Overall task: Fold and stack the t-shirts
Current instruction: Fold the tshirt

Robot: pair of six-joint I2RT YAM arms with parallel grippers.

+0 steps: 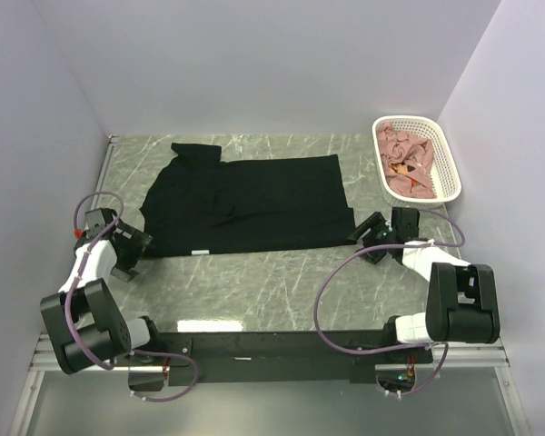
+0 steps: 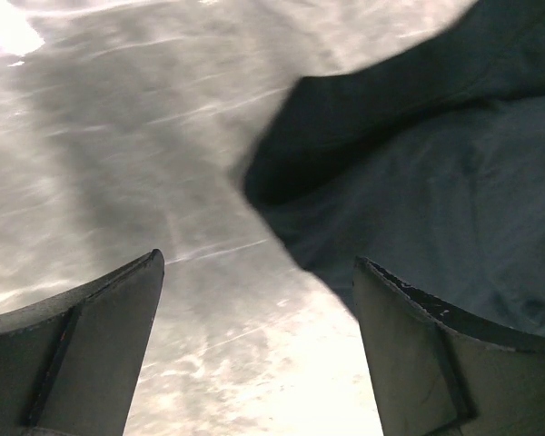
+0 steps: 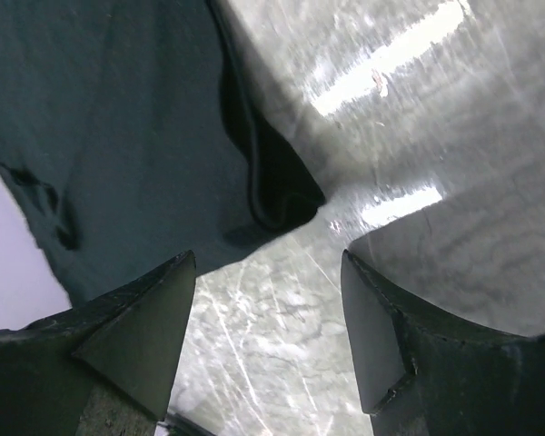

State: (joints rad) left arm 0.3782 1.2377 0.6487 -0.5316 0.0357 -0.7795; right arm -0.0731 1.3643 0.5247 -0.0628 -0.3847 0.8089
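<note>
A large black t-shirt (image 1: 250,202) lies spread flat on the marbled table, with a sleeve at the back left. My left gripper (image 1: 143,243) is open and empty, low at the shirt's near left corner. In the left wrist view the black t-shirt (image 2: 436,182) lies just ahead of the right finger (image 2: 445,363). My right gripper (image 1: 361,238) is open and empty at the shirt's near right corner. In the right wrist view the folded corner of the black t-shirt (image 3: 282,195) lies just ahead of the fingers (image 3: 136,327). Dusty pink t-shirts (image 1: 407,162) lie crumpled in the basket.
A white lattice basket (image 1: 454,173) stands at the back right of the table (image 1: 254,282). White walls close in the left, back and right sides. Purple cables loop by both arm bases at the near edge.
</note>
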